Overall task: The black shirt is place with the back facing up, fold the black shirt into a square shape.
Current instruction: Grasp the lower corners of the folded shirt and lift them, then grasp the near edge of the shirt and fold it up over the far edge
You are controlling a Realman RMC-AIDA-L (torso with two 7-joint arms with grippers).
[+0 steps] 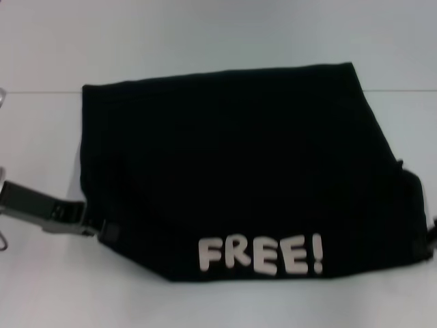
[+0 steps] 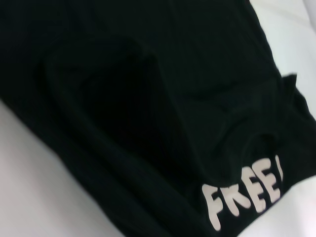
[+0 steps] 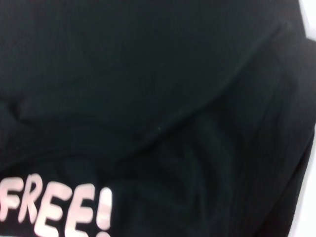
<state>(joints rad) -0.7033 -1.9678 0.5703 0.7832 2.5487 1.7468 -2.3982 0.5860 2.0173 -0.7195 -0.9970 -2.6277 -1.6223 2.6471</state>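
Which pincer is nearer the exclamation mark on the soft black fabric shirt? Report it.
Right. The right pincer is at the soft black fabric shirt's right edge, on the pale exclamation mark's side; the left pincer is at the left edge, beyond the whole word.

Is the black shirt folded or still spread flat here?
Folded. The soft black fabric T-shirt is stretched wide between both pincers with a sleeve showing at the right; the pale "FREE!" lettering faces up along its near edge. Not yet neatly square.

Even, diffuse overhead light, cool cast. All three views soft. White table [image 1: 205, 41] bright, near blown out. Shirt [image 1: 232, 171] crushes to flat black, folds barely readable; lettering [image 1: 259, 255] fuzzy-edged. Faint soft shadows under fabric edges. No hard glare.
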